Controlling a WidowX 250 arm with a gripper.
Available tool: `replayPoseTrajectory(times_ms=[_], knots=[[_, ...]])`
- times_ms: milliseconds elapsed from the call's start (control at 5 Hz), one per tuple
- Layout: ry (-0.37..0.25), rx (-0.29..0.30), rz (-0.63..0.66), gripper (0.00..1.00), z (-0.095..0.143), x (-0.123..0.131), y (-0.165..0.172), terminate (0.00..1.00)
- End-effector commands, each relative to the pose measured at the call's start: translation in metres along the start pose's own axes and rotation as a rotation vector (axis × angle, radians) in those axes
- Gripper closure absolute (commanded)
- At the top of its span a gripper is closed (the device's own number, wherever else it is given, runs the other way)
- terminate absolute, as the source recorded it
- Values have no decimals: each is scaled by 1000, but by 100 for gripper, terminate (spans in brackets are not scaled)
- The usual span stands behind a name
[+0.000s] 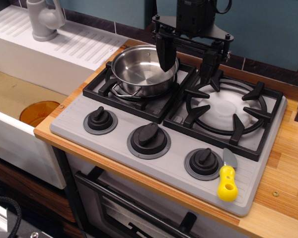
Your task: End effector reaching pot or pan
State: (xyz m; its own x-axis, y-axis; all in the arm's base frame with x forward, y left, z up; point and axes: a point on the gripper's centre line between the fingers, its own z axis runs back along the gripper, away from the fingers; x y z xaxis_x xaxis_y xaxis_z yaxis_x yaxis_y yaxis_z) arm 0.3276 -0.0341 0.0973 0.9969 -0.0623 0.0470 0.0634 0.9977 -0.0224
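The shiny steel pot (139, 72) sits on the left burner of the toy stove, with one wire loop handle facing the front. My black gripper (186, 74) hangs from its wide bracket over the pot's right rim. It is open, with the fingers far apart. The left finger (165, 54) points down over the pot's right inner side. The right finger (207, 67) is outside the pot, over the gap between the two burners. Nothing is held. I cannot tell whether the left finger touches the pot.
The right burner has a black grate (228, 106) with nothing on it. Three black knobs (149, 139) line the grey stove front. A yellow-handled utensil (227, 184) lies at the front right. A sink with an orange plate (38, 111) and a grey faucet (42, 20) are to the left.
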Motion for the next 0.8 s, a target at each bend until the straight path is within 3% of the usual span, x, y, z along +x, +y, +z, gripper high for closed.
replayPoseTrajectory(times_ms=[0,200,600], knots=[[0,0,0,0,0,0,0,0],[-16,48,-3,0,-4,18,2,0],[-68,55,-28,0,-18,51,11,0]])
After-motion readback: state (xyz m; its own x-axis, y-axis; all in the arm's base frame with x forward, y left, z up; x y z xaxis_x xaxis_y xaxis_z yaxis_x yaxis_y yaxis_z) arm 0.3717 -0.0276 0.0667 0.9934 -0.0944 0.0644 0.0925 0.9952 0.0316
